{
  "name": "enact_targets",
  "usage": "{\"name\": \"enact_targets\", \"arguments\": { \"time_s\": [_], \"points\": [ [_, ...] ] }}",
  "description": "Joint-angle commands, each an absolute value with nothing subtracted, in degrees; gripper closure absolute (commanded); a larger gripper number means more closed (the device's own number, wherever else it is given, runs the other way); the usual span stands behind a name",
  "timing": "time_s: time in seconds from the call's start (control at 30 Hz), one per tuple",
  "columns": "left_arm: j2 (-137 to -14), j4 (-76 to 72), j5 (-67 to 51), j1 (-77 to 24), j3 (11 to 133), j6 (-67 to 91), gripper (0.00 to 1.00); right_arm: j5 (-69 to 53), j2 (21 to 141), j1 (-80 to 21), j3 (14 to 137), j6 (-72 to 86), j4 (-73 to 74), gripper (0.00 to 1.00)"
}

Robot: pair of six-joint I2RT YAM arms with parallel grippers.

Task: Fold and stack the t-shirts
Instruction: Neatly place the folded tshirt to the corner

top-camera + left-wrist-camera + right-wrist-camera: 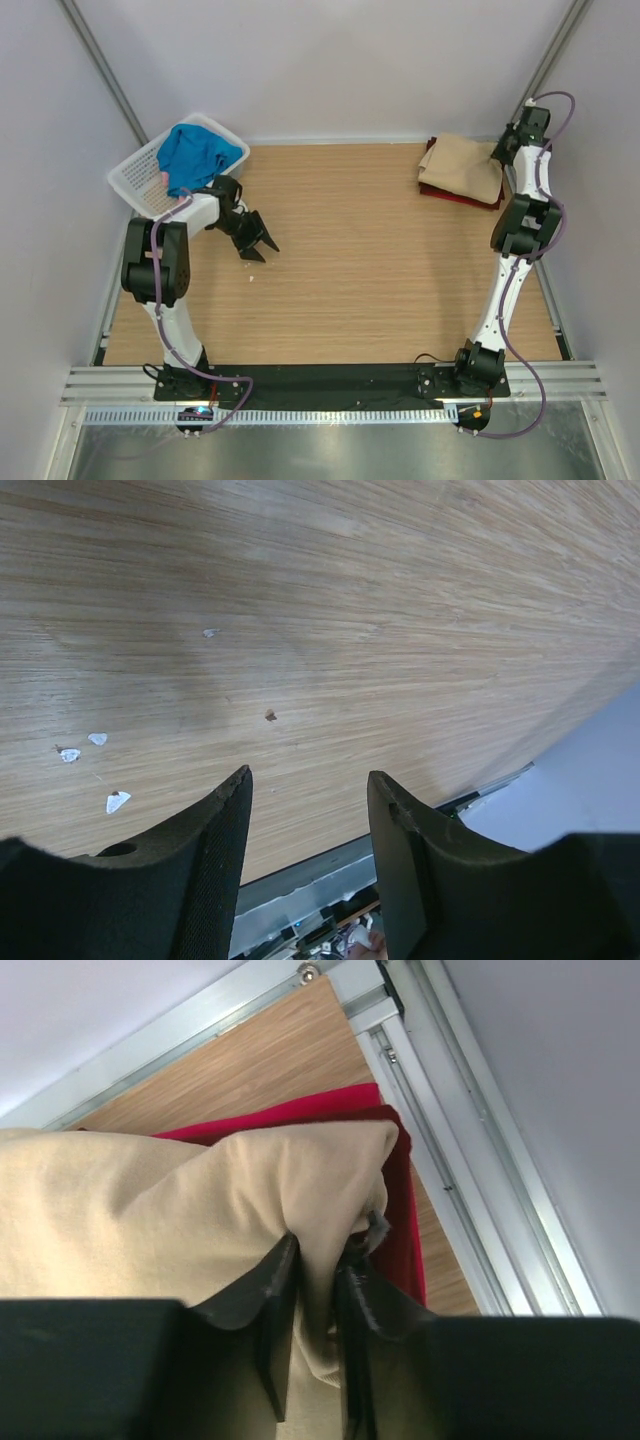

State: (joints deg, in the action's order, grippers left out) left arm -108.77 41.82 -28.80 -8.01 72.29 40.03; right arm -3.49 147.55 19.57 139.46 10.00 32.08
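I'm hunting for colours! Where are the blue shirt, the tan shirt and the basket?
blue shirt (195, 155), top view, crumpled middle.
tan shirt (462, 167), top view, flat top.
basket (140, 185), top view, lattice side.

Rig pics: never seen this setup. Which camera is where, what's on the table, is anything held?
Two robot arms are bolted at the near edge of a wooden table. The top view looks down from above and behind them. The other two pictures come from a camera on each wrist, looking past that arm's own fingers. The left gripper is open and empty over bare wood with a few white scraps. The right gripper is at the far right corner, pinching a fold of the tan shirt, which lies folded on a red shirt. At the far left, a white basket holds a crumpled blue shirt.
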Motion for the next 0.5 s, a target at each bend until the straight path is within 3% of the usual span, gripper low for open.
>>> {"name": "enact_targets", "arguments": {
  "time_s": [0.0,0.17,0.47],
  "points": [
    [-109.16,41.66,-31.38,-8.61,74.36,40.25,0.49,-0.26,145.02,21.0,141.15,8.61,32.87,0.71],
    [-109.07,40.96,-30.15,-11.07,74.62,40.25,0.5,4.12,142.12,21.18,141.76,9.49,35.85,0.45],
    [-110.48,35.95,-29.35,-16.96,75.23,41.22,0.5,7.12,135.97,20.92,141.33,10.1,43.85,0.37]
  ]
}}
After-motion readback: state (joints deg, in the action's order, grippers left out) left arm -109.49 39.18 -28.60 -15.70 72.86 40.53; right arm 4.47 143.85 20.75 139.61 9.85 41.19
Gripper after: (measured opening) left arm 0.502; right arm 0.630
